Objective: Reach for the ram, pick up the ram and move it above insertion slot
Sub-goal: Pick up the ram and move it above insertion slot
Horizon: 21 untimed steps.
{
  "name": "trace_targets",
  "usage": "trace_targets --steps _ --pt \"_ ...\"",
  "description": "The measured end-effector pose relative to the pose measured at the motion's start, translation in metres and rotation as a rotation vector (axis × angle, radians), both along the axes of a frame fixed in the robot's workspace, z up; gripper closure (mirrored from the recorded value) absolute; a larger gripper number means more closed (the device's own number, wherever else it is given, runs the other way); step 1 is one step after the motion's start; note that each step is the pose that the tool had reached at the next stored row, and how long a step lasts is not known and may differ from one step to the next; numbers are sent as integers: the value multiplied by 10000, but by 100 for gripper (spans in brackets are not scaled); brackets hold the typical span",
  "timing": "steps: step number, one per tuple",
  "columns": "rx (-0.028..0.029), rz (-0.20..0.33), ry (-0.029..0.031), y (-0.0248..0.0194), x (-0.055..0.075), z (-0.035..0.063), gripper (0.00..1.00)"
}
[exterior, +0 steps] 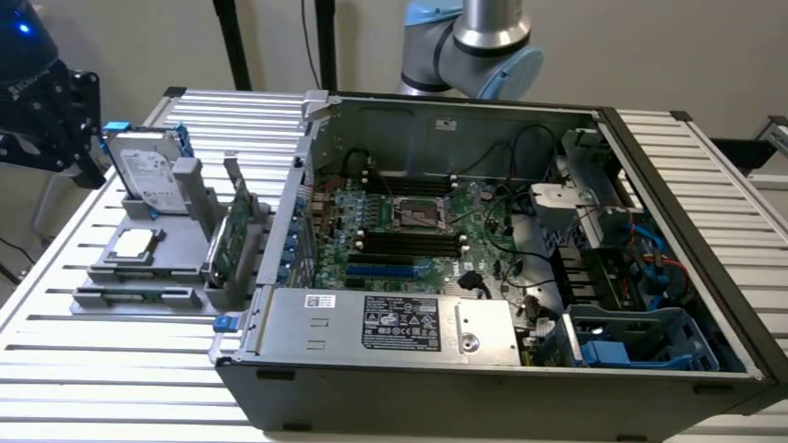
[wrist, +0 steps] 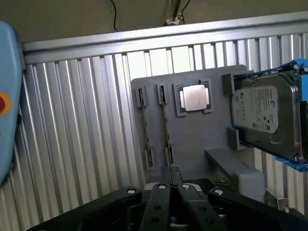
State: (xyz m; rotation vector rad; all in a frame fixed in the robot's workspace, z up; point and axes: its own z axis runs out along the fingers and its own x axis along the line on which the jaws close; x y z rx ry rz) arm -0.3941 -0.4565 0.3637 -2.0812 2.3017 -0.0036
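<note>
**Hovering over the parts holder, fingers pressed together and empty**

Wrist view: the gripper (wrist: 171,169) hangs above a grey parts holder (wrist: 192,144) that lies on a ribbed aluminium table (wrist: 72,144). Its two black fingers (wrist: 161,195) meet tip to tip, with nothing clamped between them. The ram (wrist: 166,126) stands on edge in a groove of the holder. It shows as a thin line running away from just past the fingertips, and the gripper does not touch it. A second stick (wrist: 143,126) lies parallel, just beside it. On the ram's other side a square processor (wrist: 194,97) sits in its frame. Beyond the processor is a silver hard drive (wrist: 262,115) with blue rails.

Exterior view: an open computer case (exterior: 493,397) takes the middle of the table. The holder sits just beside it, on the exterior view's left. The hard drive stands upright at the holder's far end. A tall green expansion card (exterior: 228,240) stands along the side next to the case. The ram's grooves are at the holder's near end, outside the case. That puts them well apart from the insertion slots (exterior: 412,242), long dark strips on the motherboard (exterior: 369,272) just below the processor socket (exterior: 415,212). The arm's grey and pale blue joint (exterior: 486,46) rises behind the case.
</note>
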Motion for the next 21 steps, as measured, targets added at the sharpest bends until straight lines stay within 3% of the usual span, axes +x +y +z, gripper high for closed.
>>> trace_targets --steps 8,17,20,21 --pt "0 1403 -8 -1 0 -15 89" --pt "1 1499 8 -36 -1 -17 89" --pt "3 1498 32 -40 -1 -17 76" --pt "3 1499 45 -42 -1 -17 76"
